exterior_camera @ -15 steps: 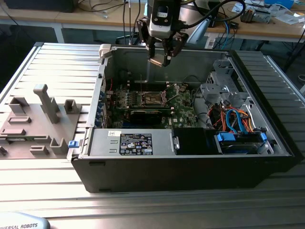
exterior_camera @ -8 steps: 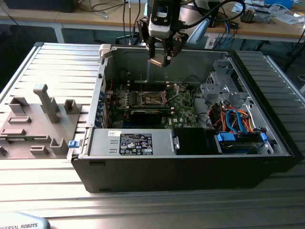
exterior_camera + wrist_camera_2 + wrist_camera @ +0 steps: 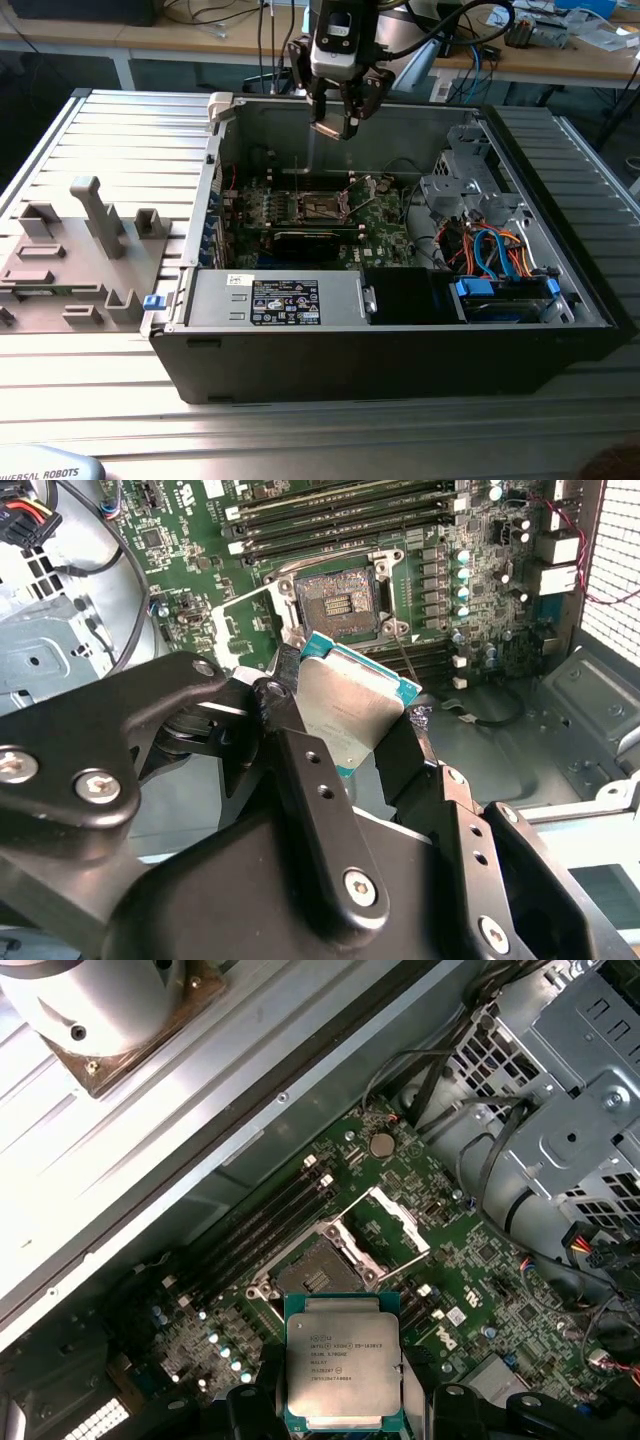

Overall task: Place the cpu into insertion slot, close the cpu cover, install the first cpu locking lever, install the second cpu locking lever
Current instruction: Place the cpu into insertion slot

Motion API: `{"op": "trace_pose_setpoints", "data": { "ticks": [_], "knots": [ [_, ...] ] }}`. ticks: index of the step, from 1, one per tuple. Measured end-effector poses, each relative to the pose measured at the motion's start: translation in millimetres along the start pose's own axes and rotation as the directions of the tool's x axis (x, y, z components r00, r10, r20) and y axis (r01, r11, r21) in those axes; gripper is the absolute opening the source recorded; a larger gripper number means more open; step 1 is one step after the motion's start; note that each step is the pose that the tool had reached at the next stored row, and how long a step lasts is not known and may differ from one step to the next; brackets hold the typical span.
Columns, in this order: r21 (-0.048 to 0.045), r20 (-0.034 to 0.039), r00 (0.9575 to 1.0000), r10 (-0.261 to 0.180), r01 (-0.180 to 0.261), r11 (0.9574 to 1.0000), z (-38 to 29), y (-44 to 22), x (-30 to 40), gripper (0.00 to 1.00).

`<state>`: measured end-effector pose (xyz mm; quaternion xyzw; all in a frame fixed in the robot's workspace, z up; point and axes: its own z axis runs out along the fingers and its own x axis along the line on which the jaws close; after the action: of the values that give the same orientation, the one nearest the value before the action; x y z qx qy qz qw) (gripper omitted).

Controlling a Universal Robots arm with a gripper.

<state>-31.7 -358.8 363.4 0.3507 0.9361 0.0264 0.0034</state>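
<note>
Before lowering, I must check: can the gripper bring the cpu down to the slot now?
Probably yes: the gripper holds the cpu above the case, the cover is swung open, and the slot lies bare.

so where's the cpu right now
The cpu is clamped in the gripper, held in the air over the open computer case, above the empty socket and not in it.
</note>
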Motion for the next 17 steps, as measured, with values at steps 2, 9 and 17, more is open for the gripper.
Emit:
{"op": "trace_pose_setpoints", "data": {
  "ticks": [2, 9, 17],
  "knots": [
    [0.0, 0.0002, 1.0, 0.003, -0.003, 1.0, 0.0, 0.0, 0.0, 0.54],
    [-0.0001, 0.0008, 0.9999, 0.014, -0.014, 0.9999, 0.0, 0.0, 0.0, 0.54],
    [-0.0003, 0.0014, 0.9997, 0.025, -0.025, 0.9997, 0.0, 0.0, 0.0, 0.54]
  ]
}}
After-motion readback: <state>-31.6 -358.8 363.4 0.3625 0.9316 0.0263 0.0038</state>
